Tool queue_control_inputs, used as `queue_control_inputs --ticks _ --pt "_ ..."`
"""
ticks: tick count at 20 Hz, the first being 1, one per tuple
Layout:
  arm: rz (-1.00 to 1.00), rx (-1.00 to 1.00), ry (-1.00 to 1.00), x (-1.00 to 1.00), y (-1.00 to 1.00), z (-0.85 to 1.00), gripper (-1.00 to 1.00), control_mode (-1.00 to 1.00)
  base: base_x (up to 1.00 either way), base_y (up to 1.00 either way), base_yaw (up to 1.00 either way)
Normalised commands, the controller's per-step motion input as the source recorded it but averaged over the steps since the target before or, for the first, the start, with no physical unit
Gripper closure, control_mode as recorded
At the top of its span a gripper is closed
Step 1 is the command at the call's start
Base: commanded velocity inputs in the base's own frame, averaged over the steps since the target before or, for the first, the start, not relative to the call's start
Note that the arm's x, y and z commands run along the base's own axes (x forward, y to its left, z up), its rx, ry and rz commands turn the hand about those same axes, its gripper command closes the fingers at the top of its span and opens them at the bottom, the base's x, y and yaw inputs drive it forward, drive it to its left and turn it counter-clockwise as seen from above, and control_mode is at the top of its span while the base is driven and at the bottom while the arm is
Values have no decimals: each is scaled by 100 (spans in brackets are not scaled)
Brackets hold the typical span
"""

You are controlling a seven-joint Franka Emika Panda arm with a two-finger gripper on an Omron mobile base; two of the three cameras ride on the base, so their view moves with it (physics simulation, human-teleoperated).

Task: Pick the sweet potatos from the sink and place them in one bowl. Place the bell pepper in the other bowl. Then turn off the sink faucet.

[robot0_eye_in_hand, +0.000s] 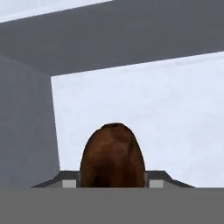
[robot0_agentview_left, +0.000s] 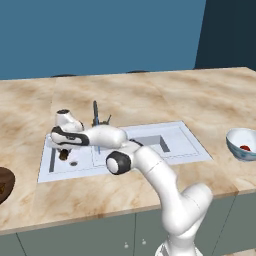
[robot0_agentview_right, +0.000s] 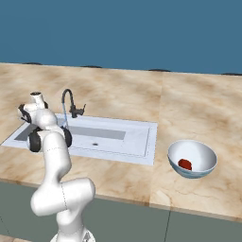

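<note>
My gripper [robot0_eye_in_hand: 113, 183] is down in the left compartment of the sink [robot0_agentview_left: 172, 146], shut on a dark brown sweet potato [robot0_eye_in_hand: 113, 155] that sits between the two fingertips [robot0_eye_in_hand: 69, 182]. From the left base view the sweet potato [robot0_agentview_left: 63, 155] shows just under the hand, close above the basin floor. The bell pepper [robot0_agentview_right: 185, 164] lies red inside the pale blue-white bowl [robot0_agentview_right: 204, 160] on the counter to the right of the sink [robot0_agentview_right: 139, 139]. The dark brown bowl [robot0_agentview_left: 5, 176] peeks in at the left edge. A thin blue stream runs from the faucet [robot0_agentview_right: 67, 100].
The faucet [robot0_agentview_left: 95, 114] stands at the back rim of the sink, right behind my forearm. Marble counter surrounds the basin, with a dark blue wall beyond. The sink's grey side wall [robot0_eye_in_hand: 26, 131] is close beside the gripper.
</note>
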Motion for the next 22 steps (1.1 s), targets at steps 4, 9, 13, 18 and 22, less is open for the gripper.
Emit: queue_control_inputs --ticks 4,9,13,18,22 --pt "-23 0 -49 -100 -32 -14 100 -100 0 0 0" --pt "-9 11 -44 -100 -74 0 100 -100 0 0 0" --pt "0 37 -31 -100 -100 -2 100 -100 0 0 0" --pt "0 39 -35 -100 -70 0 100 -100 0 0 0" --pt "2 27 -39 -100 -10 -1 100 -100 0 0 0"
